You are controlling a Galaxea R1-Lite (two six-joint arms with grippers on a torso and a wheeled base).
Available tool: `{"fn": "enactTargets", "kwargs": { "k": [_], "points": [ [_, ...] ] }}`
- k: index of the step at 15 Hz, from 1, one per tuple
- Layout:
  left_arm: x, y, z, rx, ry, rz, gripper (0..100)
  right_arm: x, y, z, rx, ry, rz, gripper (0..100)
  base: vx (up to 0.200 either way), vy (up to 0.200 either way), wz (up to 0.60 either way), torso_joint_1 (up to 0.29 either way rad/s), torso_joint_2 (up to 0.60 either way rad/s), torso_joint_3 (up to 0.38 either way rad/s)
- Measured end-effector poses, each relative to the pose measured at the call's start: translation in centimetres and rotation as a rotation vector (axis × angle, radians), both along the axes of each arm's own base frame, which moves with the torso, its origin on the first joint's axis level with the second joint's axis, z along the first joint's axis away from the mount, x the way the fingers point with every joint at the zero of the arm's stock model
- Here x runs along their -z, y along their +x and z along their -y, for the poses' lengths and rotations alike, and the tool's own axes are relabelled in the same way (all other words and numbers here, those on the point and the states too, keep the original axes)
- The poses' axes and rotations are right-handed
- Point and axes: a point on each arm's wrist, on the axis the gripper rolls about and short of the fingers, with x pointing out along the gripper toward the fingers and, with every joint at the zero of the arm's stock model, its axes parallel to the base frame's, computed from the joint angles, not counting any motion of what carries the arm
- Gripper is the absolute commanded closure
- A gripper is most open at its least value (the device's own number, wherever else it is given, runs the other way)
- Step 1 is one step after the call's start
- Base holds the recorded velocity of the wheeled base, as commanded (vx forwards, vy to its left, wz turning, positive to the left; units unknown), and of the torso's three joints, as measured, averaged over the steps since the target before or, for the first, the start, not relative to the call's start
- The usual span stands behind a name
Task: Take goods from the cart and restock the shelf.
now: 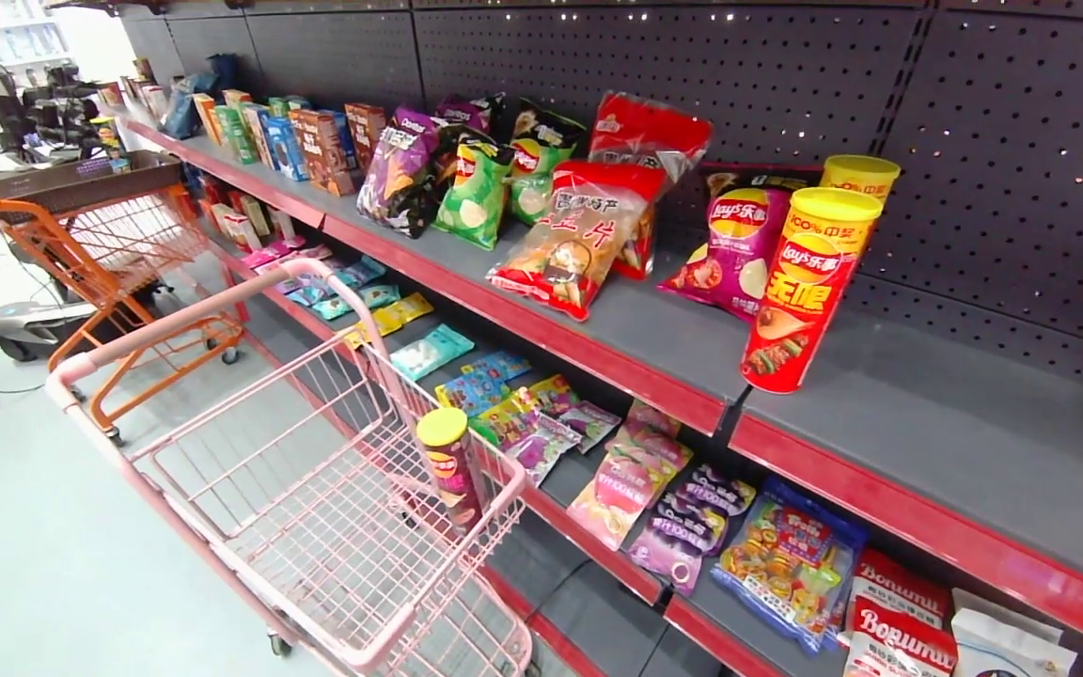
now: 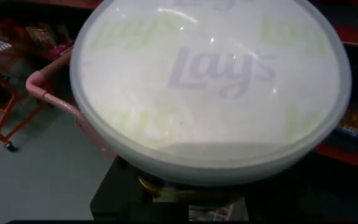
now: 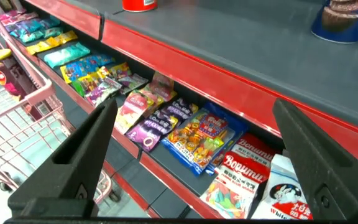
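1. A chip can point(image 2: 210, 81) with its lid on is clamped in the jaws of the left gripper point(image 2: 114, 198), above the floor and near the handle of the pink cart point(image 1: 222, 306).
2. The jaws of the right gripper point(image 3: 191, 168) are spread wide with nothing held, facing snack bags point(image 3: 197, 134) on the lower tier of the shelf point(image 1: 927, 423).
3. A second can point(image 1: 448, 465) is stood upright in the cart.

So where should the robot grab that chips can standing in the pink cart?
Probably around the upper body of the chips can, just under its yellow lid, coming down from above. It stands upright in a corner of the pink cart, wire walls close on two sides, so sideways looks blocked.
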Motion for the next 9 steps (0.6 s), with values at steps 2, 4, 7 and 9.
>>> {"fn": "enactTargets", "kwargs": {
  "k": [2,4,7,9],
  "points": [
    [0.32,-0.27,-0.07,-0.009,-0.005,0.013,100,0.01,0.00,0.00,0.000,0.000,0.000,0,0.000,0.000,-0.60,0.005,-0.01,-0.007],
    [0.47,-0.37,-0.08,-0.006,0.000,0.017,100,0.02,0.00,0.00,0.000,0.000,-0.001,0,0.000,0.000,-0.60,0.022,0.00,-0.005],
    [0.79,-0.35,-0.09,-0.001,0.015,0.017,100,0.00,0.00,0.00,0.000,0.000,0.000,0,0.000,0.000,-0.60,0.004,0.00,0.004],
    [0.94,-0.35,-0.11,-0.014,0.016,0.017,100,0.00,0.00,0.00,0.000,0.000,0.000,0,0.000,0.000,-0.60,0.000,0.01,0.000]
  ]
}}
